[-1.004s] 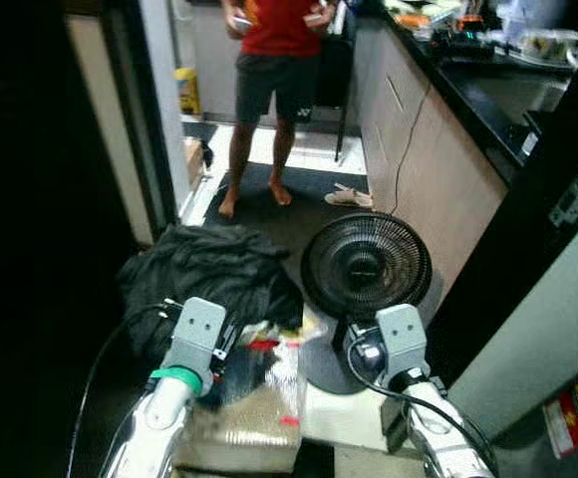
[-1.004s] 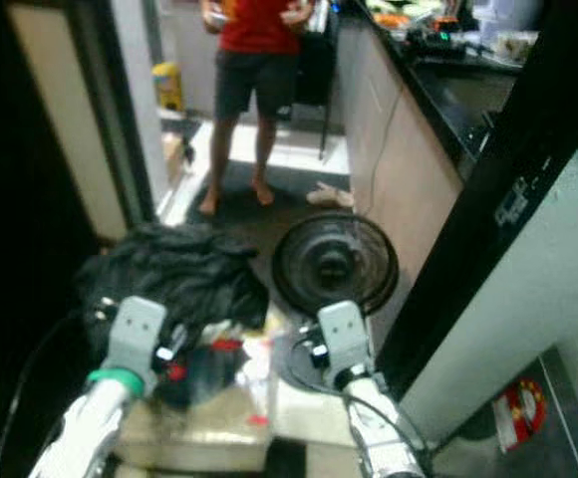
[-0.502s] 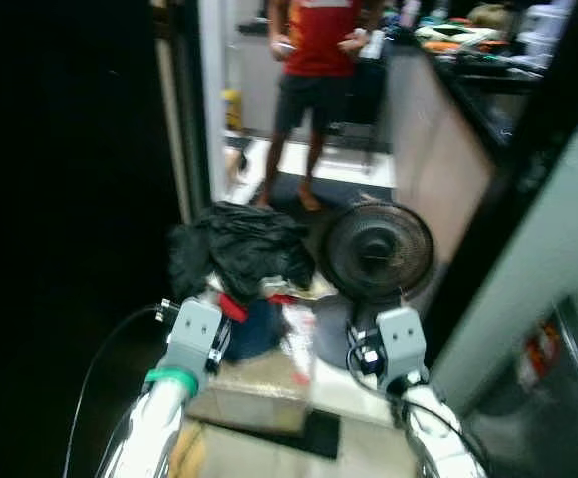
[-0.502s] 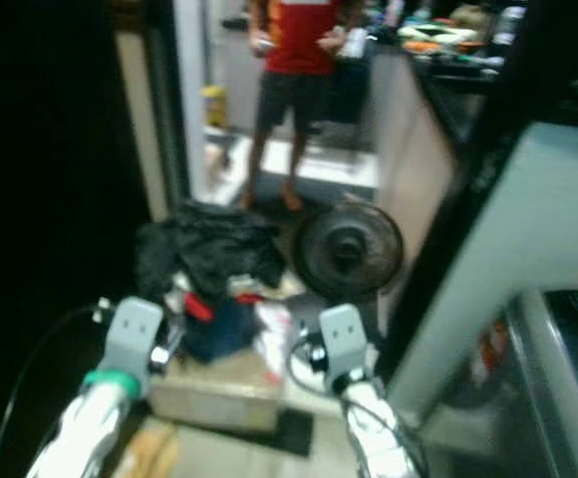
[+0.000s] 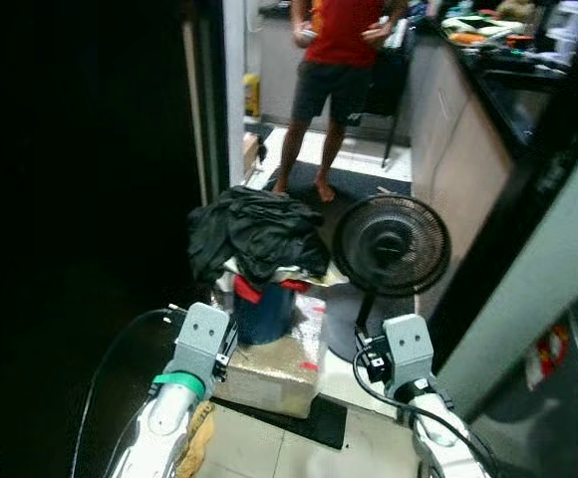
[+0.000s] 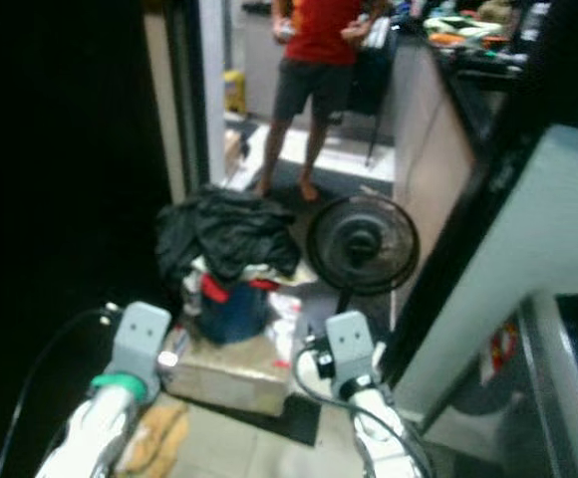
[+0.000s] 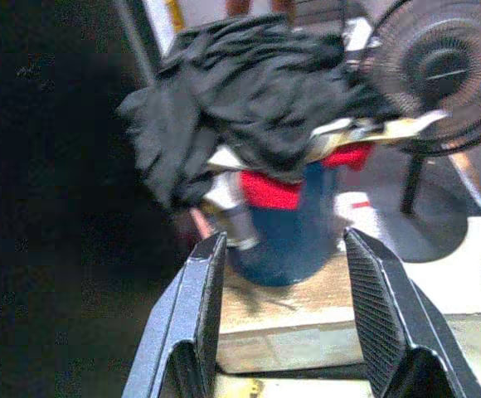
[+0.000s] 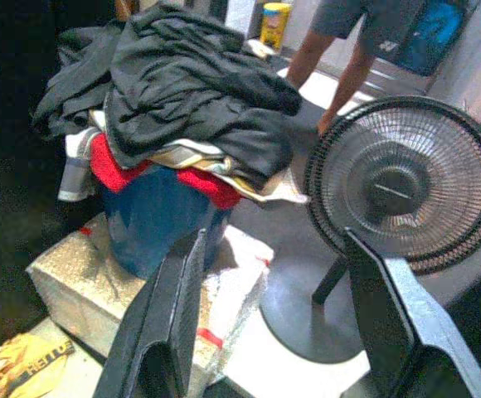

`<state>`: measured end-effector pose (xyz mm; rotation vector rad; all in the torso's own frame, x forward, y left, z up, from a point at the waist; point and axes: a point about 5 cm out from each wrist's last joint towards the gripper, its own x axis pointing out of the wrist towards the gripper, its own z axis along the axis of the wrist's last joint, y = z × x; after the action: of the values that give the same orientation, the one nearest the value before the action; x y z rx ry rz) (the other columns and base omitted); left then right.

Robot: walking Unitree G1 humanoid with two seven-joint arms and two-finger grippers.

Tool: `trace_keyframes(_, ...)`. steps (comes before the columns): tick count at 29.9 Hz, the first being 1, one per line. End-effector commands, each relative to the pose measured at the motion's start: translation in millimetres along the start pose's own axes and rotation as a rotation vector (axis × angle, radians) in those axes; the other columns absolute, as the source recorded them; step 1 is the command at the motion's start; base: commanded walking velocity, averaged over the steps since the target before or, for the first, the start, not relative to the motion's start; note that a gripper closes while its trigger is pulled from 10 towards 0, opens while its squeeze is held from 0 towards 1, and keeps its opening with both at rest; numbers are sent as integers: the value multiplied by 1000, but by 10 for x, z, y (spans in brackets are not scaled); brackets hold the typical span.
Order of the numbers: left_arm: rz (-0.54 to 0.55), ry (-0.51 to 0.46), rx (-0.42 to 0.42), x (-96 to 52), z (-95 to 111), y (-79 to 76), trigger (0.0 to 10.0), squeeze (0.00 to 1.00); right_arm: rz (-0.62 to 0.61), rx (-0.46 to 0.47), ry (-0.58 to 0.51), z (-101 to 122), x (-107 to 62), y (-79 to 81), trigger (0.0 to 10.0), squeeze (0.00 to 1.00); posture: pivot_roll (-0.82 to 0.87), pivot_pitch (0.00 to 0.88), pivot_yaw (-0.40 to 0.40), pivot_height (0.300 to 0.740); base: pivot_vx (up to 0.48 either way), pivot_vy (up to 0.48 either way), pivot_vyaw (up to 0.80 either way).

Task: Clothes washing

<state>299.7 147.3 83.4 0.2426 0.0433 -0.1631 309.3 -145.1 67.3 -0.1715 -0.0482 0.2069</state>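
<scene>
Landmark: blue bucket [image 5: 266, 311], standing on a foil-wrapped box [image 5: 274, 366] on the floor.

Left of the bucket: dark doorway, nothing resolvable. A black cable [image 5: 110, 358] loops beside the left arm.

Left hand [image 7: 286, 323]: raised in front of the bucket, short of it, not touching. Fingers [image 7: 199, 307] spread wide, nothing between them. In the left wrist view the bucket sits in the gap between the fingers.

On the bucket: heap of clothes [image 5: 257, 234], mostly black fabric, spilling over the rim. A red garment [image 8: 112, 166] hangs at the rim under the black layer; pale cloth also shows at the edge. A yellow rag [image 8: 17, 361] lies on the floor tiles by the near corner of the box.

Right of the bucket: black floor fan [image 5: 391, 244] on a round base, just beside the box, apart from the clothes.

Right hand [image 8: 278, 332]: raised in front of the gap between bucket and fan, clear of both. Fingers [image 8: 386, 319] wide apart, holding nothing.

Behind the bucket: a person [image 5: 341, 60] in a red shirt and dark shorts stands barefoot on a dark mat. Further right, a dark-topped bench [image 5: 513, 85] carrying assorted items, too blurred to identify.
</scene>
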Motion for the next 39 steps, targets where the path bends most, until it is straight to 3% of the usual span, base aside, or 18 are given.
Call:
trace_keyframes(1, -6, -3, 0, 17, 17, -37, 10000, 0, -11, -7, 22, -46, -33, -42, 10000, 0, -14, 0, -15, 740, 472, 0, 0)
trace_keyframes(32, -5, 3, 7, 8, -5, -36, 10000, 0, -9, -11, 36, -68, -39, -41, 10000, 0, -9, 0, -15, 740, 456, 0, 0)
trace_keyframes(39, -7, 3, 4, 8, -4, -28, 10000, 0, -10, -11, 35, -66, -38, -36, 10000, 0, -7, 0, -12, 740, 203, 0, 0)
